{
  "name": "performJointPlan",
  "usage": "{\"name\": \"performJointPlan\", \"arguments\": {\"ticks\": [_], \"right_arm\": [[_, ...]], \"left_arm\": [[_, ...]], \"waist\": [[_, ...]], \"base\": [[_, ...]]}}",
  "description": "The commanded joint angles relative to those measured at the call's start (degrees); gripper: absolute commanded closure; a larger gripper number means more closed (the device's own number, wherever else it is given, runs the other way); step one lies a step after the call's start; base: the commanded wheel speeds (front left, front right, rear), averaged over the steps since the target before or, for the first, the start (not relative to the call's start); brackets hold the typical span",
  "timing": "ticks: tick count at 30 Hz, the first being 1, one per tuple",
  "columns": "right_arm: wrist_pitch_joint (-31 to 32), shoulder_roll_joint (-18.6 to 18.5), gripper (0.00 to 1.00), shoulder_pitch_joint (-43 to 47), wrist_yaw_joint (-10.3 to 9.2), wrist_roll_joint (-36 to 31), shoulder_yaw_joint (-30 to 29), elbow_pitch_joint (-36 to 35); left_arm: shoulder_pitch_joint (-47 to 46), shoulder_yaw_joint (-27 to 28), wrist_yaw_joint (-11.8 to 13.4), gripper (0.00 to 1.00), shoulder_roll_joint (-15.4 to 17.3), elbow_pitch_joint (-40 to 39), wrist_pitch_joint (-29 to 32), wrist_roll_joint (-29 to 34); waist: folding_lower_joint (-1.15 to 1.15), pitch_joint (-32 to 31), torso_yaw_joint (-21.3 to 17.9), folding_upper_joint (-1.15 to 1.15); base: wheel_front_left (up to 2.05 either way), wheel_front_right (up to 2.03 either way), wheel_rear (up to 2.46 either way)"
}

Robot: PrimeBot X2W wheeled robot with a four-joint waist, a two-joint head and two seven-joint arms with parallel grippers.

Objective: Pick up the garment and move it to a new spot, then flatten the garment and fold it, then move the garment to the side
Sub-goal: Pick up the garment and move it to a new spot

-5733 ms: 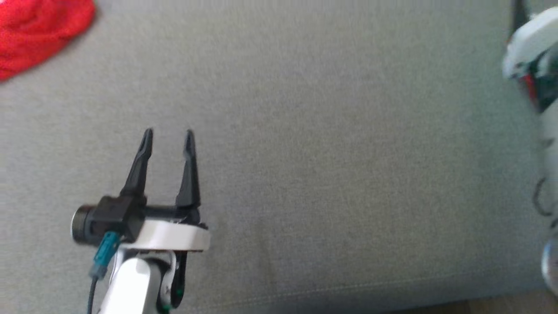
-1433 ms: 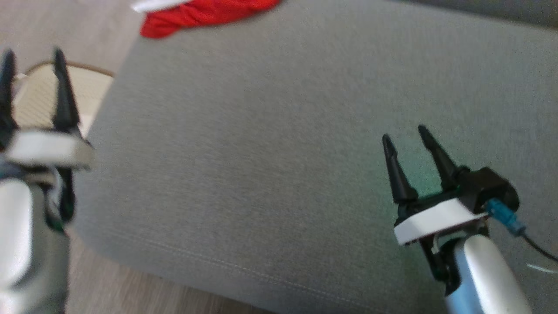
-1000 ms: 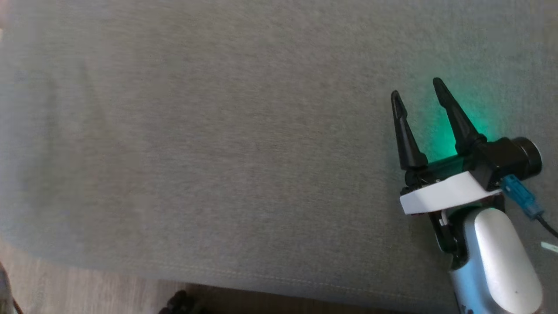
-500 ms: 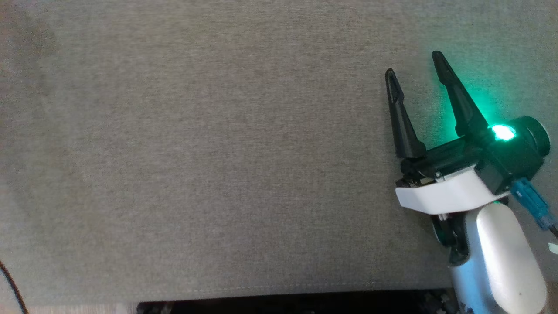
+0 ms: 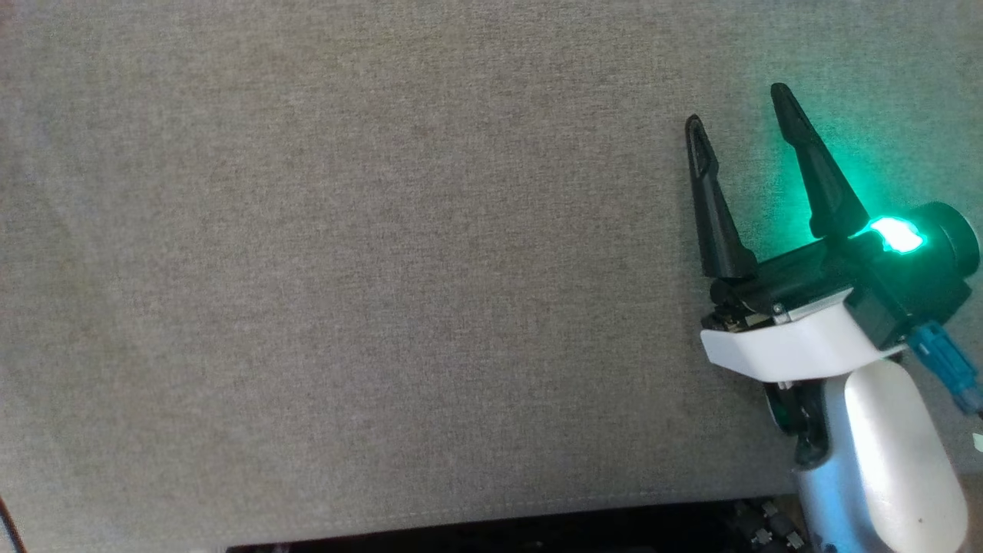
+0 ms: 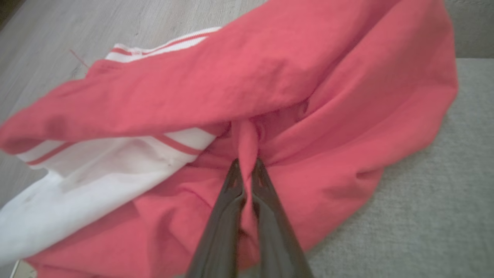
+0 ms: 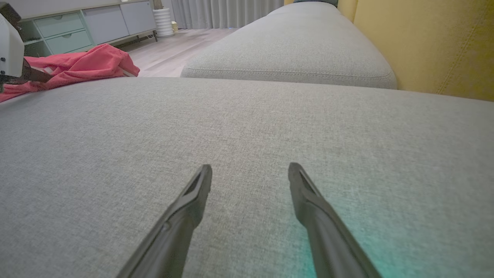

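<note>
The garment is red with white striped trim, crumpled at the edge of the grey sofa cushion in the left wrist view. My left gripper is shut on a pinched fold of its red cloth. From the right wrist view the garment lies far off at the upper left, with part of the left arm's pale casing beside it. My right gripper hovers open over the bare cushion at the right of the head view, a green light glowing on it; its fingers hold nothing.
A second grey cushion lies beyond a gap, with a yellow backrest on the right. Wooden floor shows past the garment. A low cabinet with drawers and curtains stand across the room. The cushion's front seam borders a dark drop.
The head camera has swung and settled on the bare cushion, so the garment left its view. The left gripper has gone from open to shut on the cloth. The right gripper stayed open, moving across and down.
</note>
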Motion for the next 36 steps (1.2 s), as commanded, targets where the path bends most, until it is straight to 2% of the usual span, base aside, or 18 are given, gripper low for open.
{"name": "performJointPlan", "arguments": {"ticks": [1, 11, 17, 25, 30, 36], "right_arm": [[-0.6, 0.1, 0.0, 1.8, 0.37, 0.5, 1.2, -1.5], [-2.1, 0.1, 0.0, 0.6, 0.37, 1.5, 0.8, 1.5], [-3.1, 0.1, 0.0, 0.0, 0.37, 2.5, 0.4, 4.2], [-4.6, 0.1, 0.0, 0.5, 0.37, 4.3, -1.6, 8.3], [-5.5, 0.1, 0.0, 1.0, 0.37, 5.2, -2.9, 10.3], [-6.3, 0.1, 0.0, 2.4, 0.37, 6.2, -4.8, 12.7]], "left_arm": [[-0.8, 0.7, -0.2, 1.0, 4.4, -0.9, 0.3, -0.4], [-4.4, -2.0, -3.6, 1.0, 6.3, 1.5, 1.5, -1.3], [-6.2, -6.2, -4.4, 1.0, 4.3, 0.0, 2.5, -3.4], [-2.4, -18.3, -4.4, 1.0, 1.3, -11.9, 5.3, -12.3], [1.7, -22.6, -4.4, 1.0, 0.3, -19.6, 7.0, -16.5], [8.2, -27.9, -4.4, 1.0, -2.8, -32.1, 9.3, -21.4]], "waist": [[0.0, -0.1, -0.1, 0.0], [0.0, -5.6, 0.2, 0.0], [0.0, -10.8, 0.5, 0.0], [0.0, -19.4, 0.4, 0.0], [0.0, -23.7, -0.4, 0.0], [0.0, -29.1, -2.3, 0.0]], "base": [[0.0, 0.0, 0.0], [0.0, 0.0, 0.0], [0.0, 0.0, 0.0], [0.0, 0.0, 0.0], [0.0, 0.0, 0.0], [0.0, 0.0, 0.0]]}}
